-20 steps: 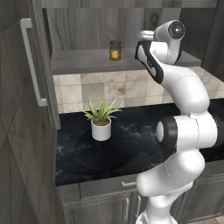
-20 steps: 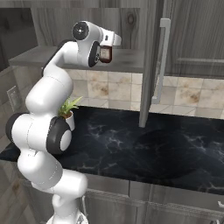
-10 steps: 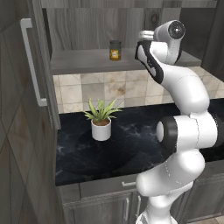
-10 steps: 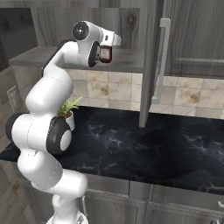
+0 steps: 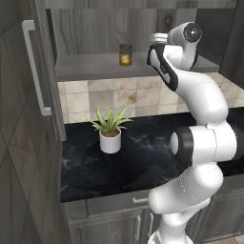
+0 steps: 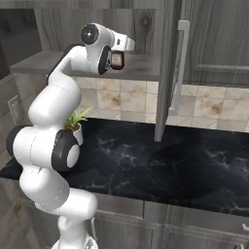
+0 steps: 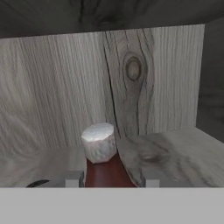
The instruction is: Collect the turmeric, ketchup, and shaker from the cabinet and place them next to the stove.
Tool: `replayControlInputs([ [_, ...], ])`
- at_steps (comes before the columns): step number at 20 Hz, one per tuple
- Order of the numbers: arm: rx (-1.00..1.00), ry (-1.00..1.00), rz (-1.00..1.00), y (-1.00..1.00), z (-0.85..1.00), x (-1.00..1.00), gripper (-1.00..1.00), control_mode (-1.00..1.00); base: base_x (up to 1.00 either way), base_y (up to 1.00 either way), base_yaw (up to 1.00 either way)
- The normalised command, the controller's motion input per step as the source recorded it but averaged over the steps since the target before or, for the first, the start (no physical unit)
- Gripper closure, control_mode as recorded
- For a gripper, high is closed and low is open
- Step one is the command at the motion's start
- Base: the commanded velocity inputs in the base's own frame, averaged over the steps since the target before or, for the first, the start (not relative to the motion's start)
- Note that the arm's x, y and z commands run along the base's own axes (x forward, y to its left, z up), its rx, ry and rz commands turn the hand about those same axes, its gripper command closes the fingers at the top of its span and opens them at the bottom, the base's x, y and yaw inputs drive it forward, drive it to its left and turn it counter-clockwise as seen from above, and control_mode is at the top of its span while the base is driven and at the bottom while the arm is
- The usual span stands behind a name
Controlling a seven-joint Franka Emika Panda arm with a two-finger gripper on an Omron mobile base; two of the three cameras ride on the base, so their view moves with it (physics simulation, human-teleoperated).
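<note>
Ketchup (image 7: 107, 173) sits on the shelf of the open cabinet (image 5: 95, 64), and I see its red body with a pale cap between my gripper (image 7: 112, 178) fingertips (image 7: 73, 178), which press in on either side of it. From the right base view the bottle shows beside the wrist. Turmeric (image 5: 125, 55) stands further left on the shelf, well apart. A potted plant (image 5: 110, 131) rests on the black counter (image 5: 143, 157) below.

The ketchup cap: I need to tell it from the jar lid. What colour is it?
Pale silvery grey on the ketchup, clearest in the hand view.
</note>
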Motion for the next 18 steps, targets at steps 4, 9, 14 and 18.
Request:
replayControlInputs([
  [4, 0.0, 0.0, 0.0, 0.0, 0.0, 0.0, 1.0, -1.0, 0.0, 0.0, 0.0],
  [9, 0.0, 0.0, 0.0, 0.0, 0.0, -0.01, 1.0, -1.0, 0.0, 0.0, 0.0],
  [14, 0.0, -0.04, -0.01, 0.0, 0.0, -0.32, 1.0, -1.0, 0.0, 0.0, 0.0],
  [18, 0.0, -0.01, -0.02, 0.0, -0.02, -0.38, 1.0, -1.0, 0.0, 0.0, 0.0],
])
